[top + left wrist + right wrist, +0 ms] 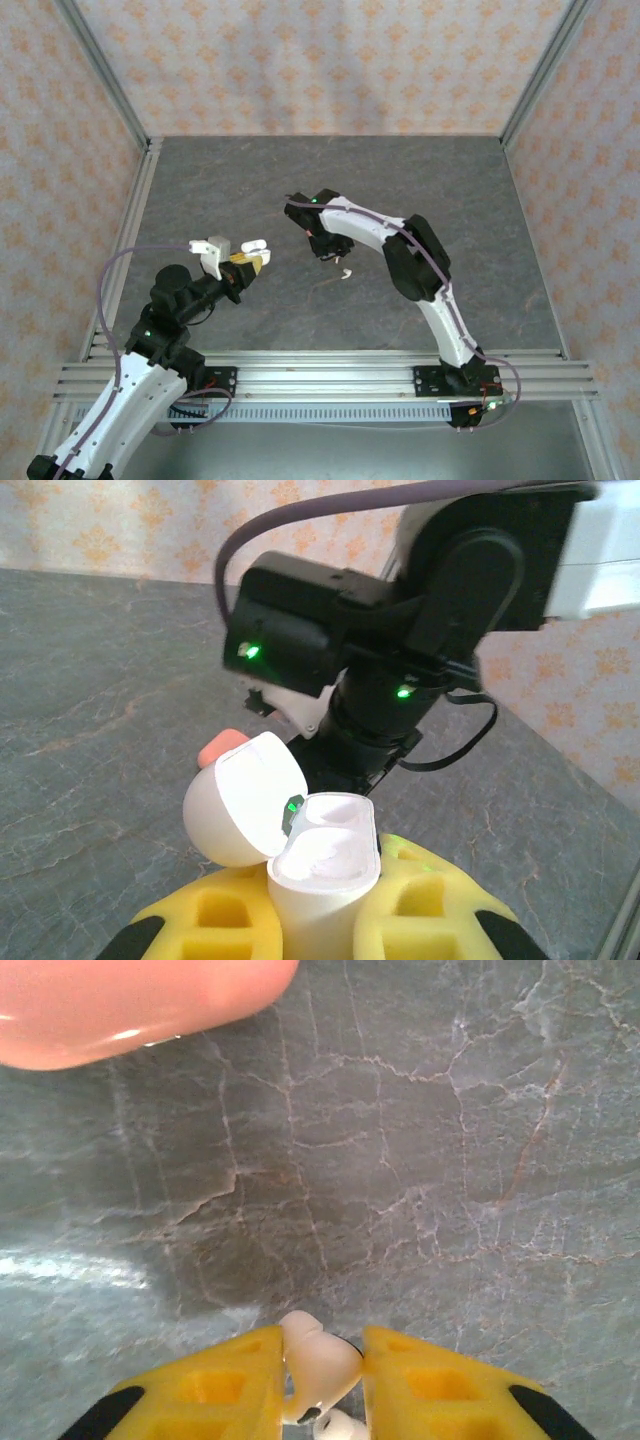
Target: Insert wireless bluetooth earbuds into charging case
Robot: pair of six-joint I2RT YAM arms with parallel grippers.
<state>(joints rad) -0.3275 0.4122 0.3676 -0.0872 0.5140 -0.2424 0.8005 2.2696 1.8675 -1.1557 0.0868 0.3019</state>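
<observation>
My left gripper is shut on the white charging case and holds it upright above the table. Its lid hangs open to the left, a green light glows at the hinge, and both sockets look empty. My right gripper hovers over the table, opening around a white earbud. A second white earbud lies just below the fingers on the table. No pinkish-red earbuds are visible.
A pink pebble-shaped case lies on the grey stone-patterned table just beyond the right gripper. The right arm stands close behind the held case. Aluminium posts and patterned walls enclose the table.
</observation>
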